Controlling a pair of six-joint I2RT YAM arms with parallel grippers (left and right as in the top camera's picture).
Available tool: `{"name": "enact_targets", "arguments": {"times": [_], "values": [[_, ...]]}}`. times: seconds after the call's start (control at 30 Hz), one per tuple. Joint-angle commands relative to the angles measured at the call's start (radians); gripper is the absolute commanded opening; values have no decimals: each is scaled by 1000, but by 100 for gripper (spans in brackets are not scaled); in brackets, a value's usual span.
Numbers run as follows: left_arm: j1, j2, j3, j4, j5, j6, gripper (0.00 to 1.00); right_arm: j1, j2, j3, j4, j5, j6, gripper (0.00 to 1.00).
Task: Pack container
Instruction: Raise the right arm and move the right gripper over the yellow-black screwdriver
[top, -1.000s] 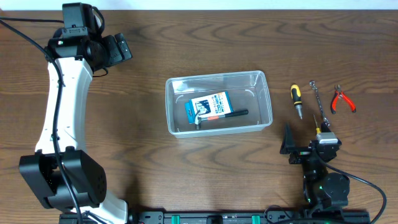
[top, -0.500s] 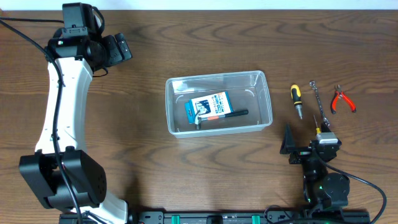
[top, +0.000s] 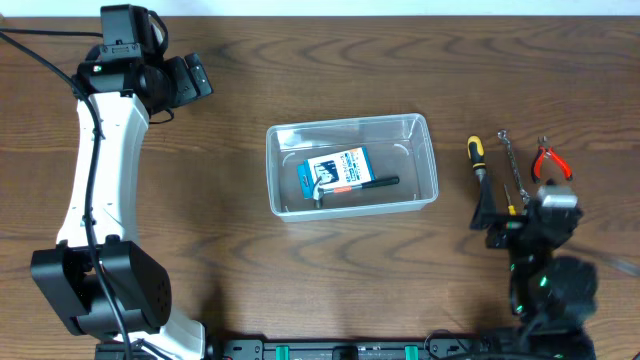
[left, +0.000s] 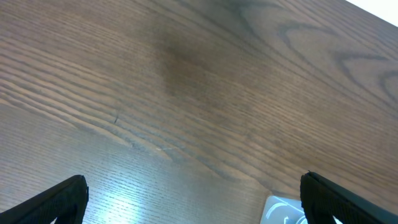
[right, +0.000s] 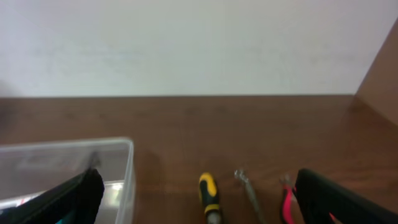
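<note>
Since a second ago, my right gripper (right: 199, 183) has swung up and to the right, off its spot near the table's (top: 220, 180) front edge, and now sits just below the row of loose tools. Nothing else has shifted: the left arm and everything in the container are as they were.

From the right wrist I see both fingers (right: 74, 196) spread wide at the bottom corners of the view, with nothing between them. Ahead of them lie the screwdriver (right: 209, 196), a thin metal tool (right: 249, 190) and the pliers (right: 288, 202), side by side, with the container's corner to their left.

Overhead, the container (top: 432, 160) stands in the middle of the table, long side across. Inside it a box (top: 335, 165) lies flat, left of centre, and a hammer (top: 362, 185) lies along the box's near edge, head to the left. The three tools lie to the container's right, apart from it and from each other; the wrist covers the metal tool's lower end.

My left gripper (left: 194, 180) is at the far left of the table, well away from the container. Its fingers are also wide apart, over bare wood and holding nothing.
</note>
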Motion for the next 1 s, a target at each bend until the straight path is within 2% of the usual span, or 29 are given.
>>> {"name": "enact_targets", "arguments": {"times": [0.0, 0.23, 0.4, 0.6, 0.73, 0.97], "values": [[2, 0, 14, -3, 3, -13, 98, -16, 226, 257, -112, 28, -60, 99], [2, 0, 14, -3, 3, -13, 98, -92, 792, 920, -640, 16, -164, 99], [2, 0, 14, -3, 3, -13, 98, -159, 1114, 1237, -876, -4, -161, 99], [2, 0, 14, -3, 3, -13, 98, -184, 1322, 1291, -892, -85, -161, 99], [2, 0, 14, -3, 3, -13, 98, -184, 1410, 1291, -874, -87, -161, 99], [2, 0, 14, -3, 3, -13, 98, -182, 1538, 1291, -941, -89, -161, 99]]}}
